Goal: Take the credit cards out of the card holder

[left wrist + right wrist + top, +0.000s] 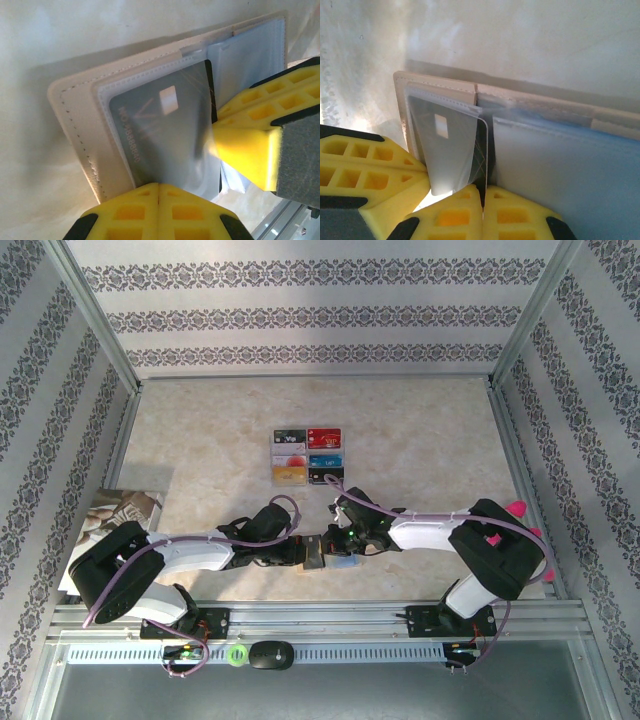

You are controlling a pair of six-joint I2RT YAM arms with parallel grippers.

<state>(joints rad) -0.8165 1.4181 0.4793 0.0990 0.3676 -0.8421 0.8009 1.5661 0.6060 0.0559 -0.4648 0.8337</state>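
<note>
The light, floppy card holder [75, 125] is open near the table's [440, 460] front edge between the arms, with the left gripper [159, 197] pinched shut on its clear sleeve [197, 182] and the right gripper [482, 200] closed on the exposed edge of the stiff, slick dark card [160, 135], probably the best hold.

The overhead camera looks down from behind the arm bases [185, 623] over the whole worktop [420, 440], while both wrist cameras sit very close to the open card holder [75, 115], facing it from opposite edges and sharing its clear sleeves [447, 150].
</note>
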